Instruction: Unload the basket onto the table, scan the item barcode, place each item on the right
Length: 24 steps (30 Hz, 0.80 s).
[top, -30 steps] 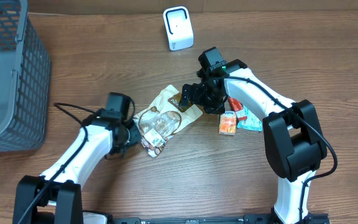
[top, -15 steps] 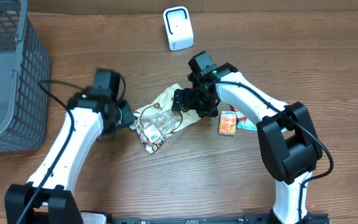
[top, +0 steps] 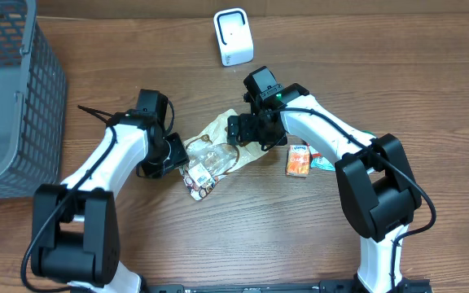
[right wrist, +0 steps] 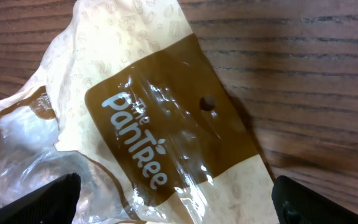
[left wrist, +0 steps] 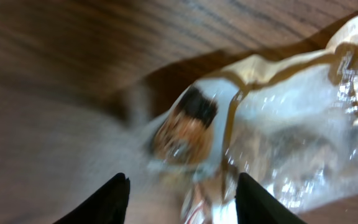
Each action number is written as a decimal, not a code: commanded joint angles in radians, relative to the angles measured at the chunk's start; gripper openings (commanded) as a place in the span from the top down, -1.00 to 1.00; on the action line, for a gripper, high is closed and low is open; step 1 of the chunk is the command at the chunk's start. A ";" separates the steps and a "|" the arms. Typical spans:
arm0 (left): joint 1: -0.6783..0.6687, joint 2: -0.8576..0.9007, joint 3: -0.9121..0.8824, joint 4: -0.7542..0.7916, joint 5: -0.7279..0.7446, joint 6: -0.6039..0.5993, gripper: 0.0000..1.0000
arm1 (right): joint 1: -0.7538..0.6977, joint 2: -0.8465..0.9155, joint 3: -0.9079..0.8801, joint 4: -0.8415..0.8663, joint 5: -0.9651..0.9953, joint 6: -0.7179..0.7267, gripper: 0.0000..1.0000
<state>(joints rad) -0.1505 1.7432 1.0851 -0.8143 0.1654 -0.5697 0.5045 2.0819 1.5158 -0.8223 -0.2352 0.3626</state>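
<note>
Left gripper [top: 177, 158] back at left edge of snack bag [top: 214, 155] after swinging away; jaws now parted, gripping nothing. Right gripper [top: 239, 130] jaws spread wide over bag's brown header. Bag flat on surface [top: 316, 244], well apart from scanner [top: 234, 37]. Regrasp likely needed before scan.

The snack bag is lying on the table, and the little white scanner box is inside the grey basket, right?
Not quite. The white scanner box is not in the grey basket. It stands upright on the table, well away from the basket, as the overhead view shows. The snack bag does lie on the table.
</note>
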 commanded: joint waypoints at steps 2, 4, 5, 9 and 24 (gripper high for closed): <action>-0.007 0.058 -0.009 0.045 0.077 0.036 -0.04 | 0.003 -0.039 -0.015 0.021 0.010 -0.047 -1.00; -0.007 0.064 -0.009 0.045 0.071 0.036 -0.05 | 0.006 -0.038 -0.026 0.028 0.009 -0.051 -1.00; -0.007 0.068 -0.009 0.044 0.068 0.036 -0.04 | 0.007 -0.037 -0.031 0.029 0.009 -0.050 -1.00; -0.007 0.069 -0.010 0.043 0.051 0.036 -0.04 | 0.007 -0.016 -0.047 0.033 -0.002 -0.050 -1.00; -0.007 0.069 -0.011 0.031 0.033 0.040 -0.01 | 0.016 0.005 -0.115 0.127 -0.348 -0.052 -0.55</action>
<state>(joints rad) -0.1505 1.7790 1.0855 -0.7765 0.2359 -0.5465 0.5045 2.0808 1.4258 -0.7288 -0.4808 0.3088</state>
